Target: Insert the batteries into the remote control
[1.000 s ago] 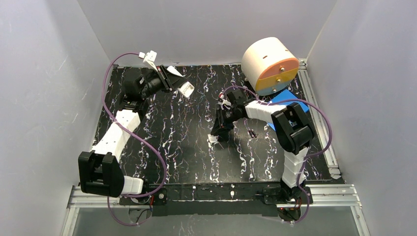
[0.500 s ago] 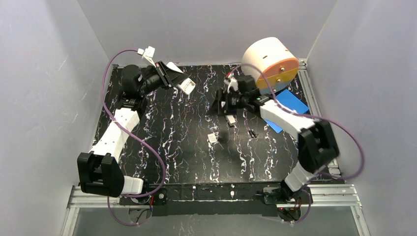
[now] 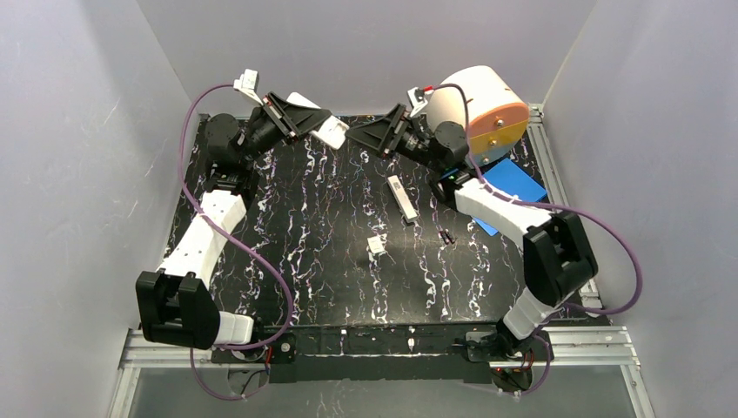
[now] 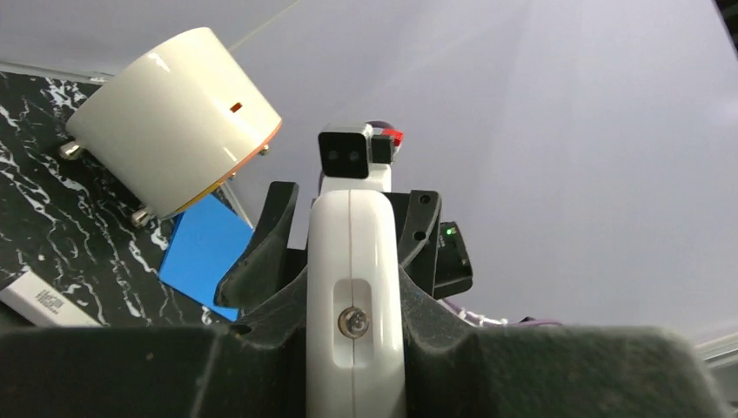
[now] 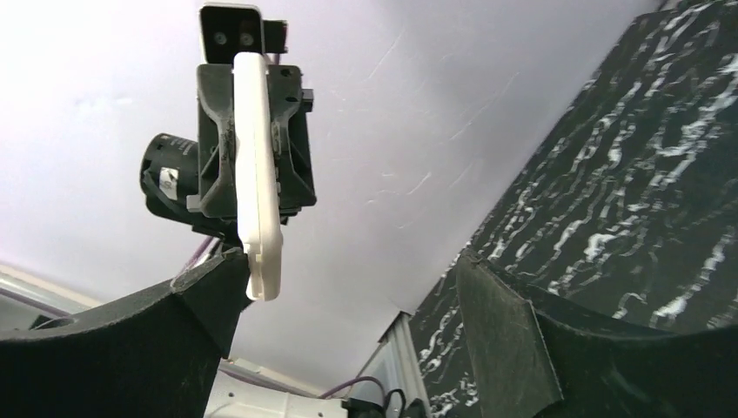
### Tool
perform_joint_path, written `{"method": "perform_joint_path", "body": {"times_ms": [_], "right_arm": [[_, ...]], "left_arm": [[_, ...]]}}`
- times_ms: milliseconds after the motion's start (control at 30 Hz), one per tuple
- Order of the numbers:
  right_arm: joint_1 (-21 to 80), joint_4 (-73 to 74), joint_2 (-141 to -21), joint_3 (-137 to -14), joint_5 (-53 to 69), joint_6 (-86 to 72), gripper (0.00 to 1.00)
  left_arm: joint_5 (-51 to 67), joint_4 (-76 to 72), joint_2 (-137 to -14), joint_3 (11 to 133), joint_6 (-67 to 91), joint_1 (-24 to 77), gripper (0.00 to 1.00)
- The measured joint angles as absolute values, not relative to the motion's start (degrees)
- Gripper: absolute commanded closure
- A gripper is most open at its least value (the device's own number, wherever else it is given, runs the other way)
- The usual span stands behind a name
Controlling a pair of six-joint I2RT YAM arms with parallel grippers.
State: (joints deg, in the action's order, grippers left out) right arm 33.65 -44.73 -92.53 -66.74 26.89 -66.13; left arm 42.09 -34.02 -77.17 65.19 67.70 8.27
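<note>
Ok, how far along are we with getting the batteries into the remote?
Nothing looks loaded yet. The remote control is held in the air, with two small dark batteries loose on the table. In hand: the left hand is shut on the white remote with a screw, held in the air; the right hand is open and empty, facing it. Loading remains.

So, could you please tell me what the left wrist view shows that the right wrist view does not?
Left wrist only: the drum, the blue sheet, the end of the white box on the table, and the open right gripper head-on. Right wrist only: the left gripper head-on. Both: the white piece that the left gripper clamps, the marbled table and the grey wall.
</note>
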Motion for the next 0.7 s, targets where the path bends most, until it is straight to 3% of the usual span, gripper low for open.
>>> {"method": "perform_joint_path", "body": {"times_ms": [333, 433, 567, 700], "right_arm": [[38.48, -56.34, -97.25, -74.56, 27.05, -75.59, 0.43], [38.48, -58.02, -98.19, -74.59, 27.09, -77.43, 0.59], [38.48, -57.06, -98.76, -74.87, 26.76, -78.06, 0.83], [38.48, -54.35, -98.85, -76.49, 26.52, -77.65, 0.93]], "left_arm": [[41.04, -37.80, -77.19, 65.32, 74.76, 8.23, 1.00], [41.06, -38.57, -77.06, 65.65, 75.22, 8.34, 0.93], [41.17, -38.85, -76.95, 65.78, 75.44, 8.34, 0.72], [41.12, -38.74, -76.36, 65.76, 75.05, 8.32, 0.39]]}}
